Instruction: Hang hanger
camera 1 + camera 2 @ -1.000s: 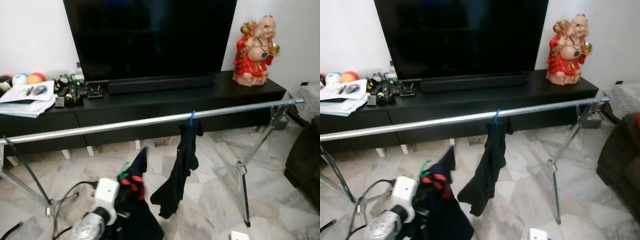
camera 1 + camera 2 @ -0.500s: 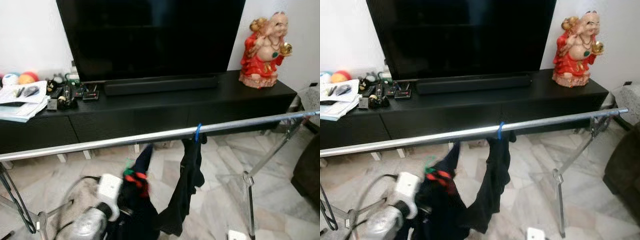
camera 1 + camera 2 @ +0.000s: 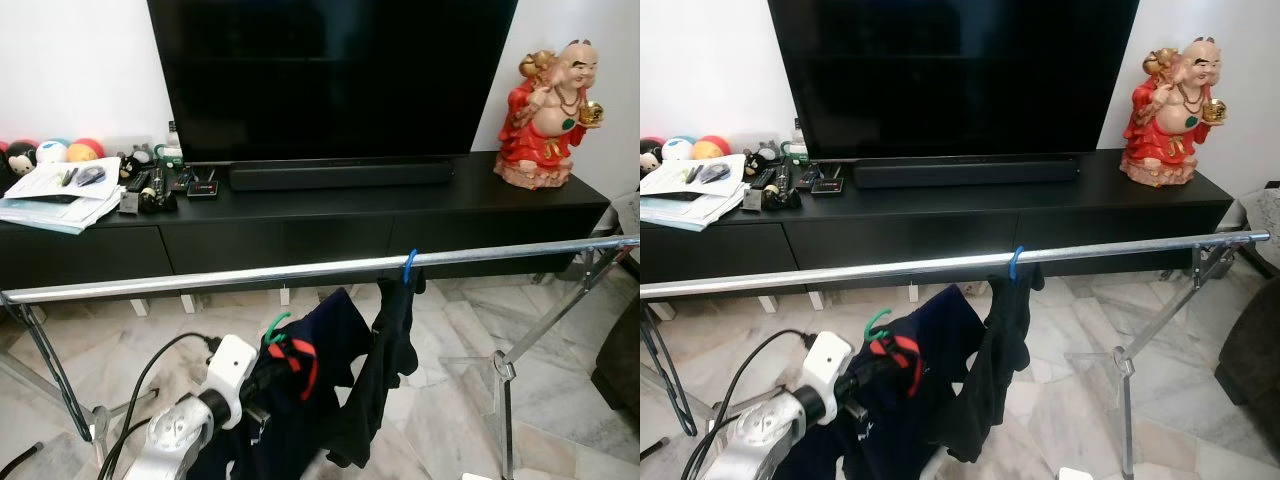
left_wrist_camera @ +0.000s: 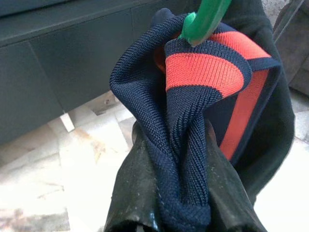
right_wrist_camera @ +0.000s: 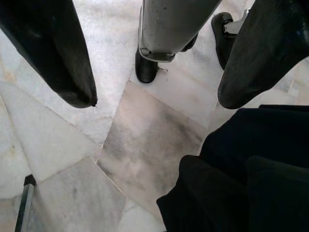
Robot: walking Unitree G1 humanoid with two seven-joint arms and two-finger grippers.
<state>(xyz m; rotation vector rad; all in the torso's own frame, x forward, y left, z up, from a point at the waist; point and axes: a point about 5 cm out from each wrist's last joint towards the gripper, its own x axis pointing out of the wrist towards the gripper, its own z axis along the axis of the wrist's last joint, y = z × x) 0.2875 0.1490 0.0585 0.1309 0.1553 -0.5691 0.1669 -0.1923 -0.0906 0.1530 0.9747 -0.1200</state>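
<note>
We see left gripper (image 4: 174, 193) clamped on navy garment (image 3: 310, 345) with green hanger (image 3: 275, 325), near below rail (image 3: 200, 280); right gripper (image 5: 154, 63) fingers apart.

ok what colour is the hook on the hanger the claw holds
Green hook, clearest in the left wrist view.

Nothing readable is showing anywhere: the papers (image 3: 55, 195) lying at about ten o'clock on the black TV console (image 3: 330, 215) are carrying print too small to make out, and no brand mark is showing on the television (image 3: 335, 80).
</note>
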